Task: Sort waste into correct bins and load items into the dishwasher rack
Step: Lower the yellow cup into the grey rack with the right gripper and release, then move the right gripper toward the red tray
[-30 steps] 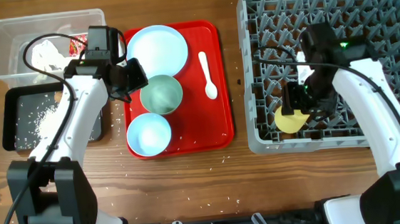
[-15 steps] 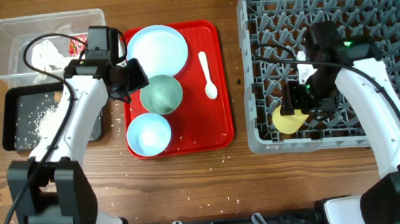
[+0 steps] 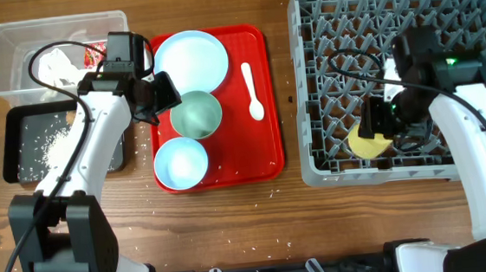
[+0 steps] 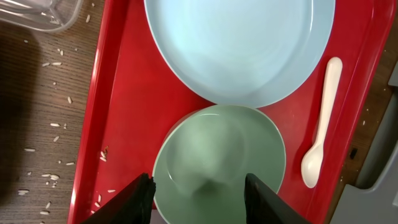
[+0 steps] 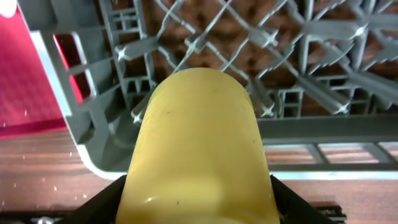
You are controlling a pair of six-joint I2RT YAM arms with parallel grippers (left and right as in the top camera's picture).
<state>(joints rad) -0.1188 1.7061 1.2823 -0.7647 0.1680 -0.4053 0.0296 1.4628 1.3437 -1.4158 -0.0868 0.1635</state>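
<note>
My right gripper (image 3: 373, 134) is shut on the small yellow cup (image 3: 368, 143), holding it over the front edge of the grey dishwasher rack (image 3: 308, 79); the cup fills the right wrist view (image 5: 199, 149). My left gripper (image 3: 160, 97) is open, its fingers above the rim of the mint bowl (image 3: 195, 115) on the red tray; the bowl shows in the left wrist view (image 4: 217, 162). The pale blue plate (image 3: 190, 60), a pale blue bowl (image 3: 181, 163) and the white spoon (image 3: 252, 90) lie on the tray. The clear tub (image 3: 10, 50) holds white paper and the red wrapper. The black tray (image 3: 18, 149) holds rice crumbs.
The flat red serving tray (image 3: 266, 151) sits between the bins and the rack. Loose rice grains are scattered on the wooden table around the tray (image 4: 56, 130). The rack's upright pegs (image 5: 261, 56) stand close behind the cup.
My right gripper has moved to the right along the rack's front with the yellow cup in it. The left arm has not moved.
</note>
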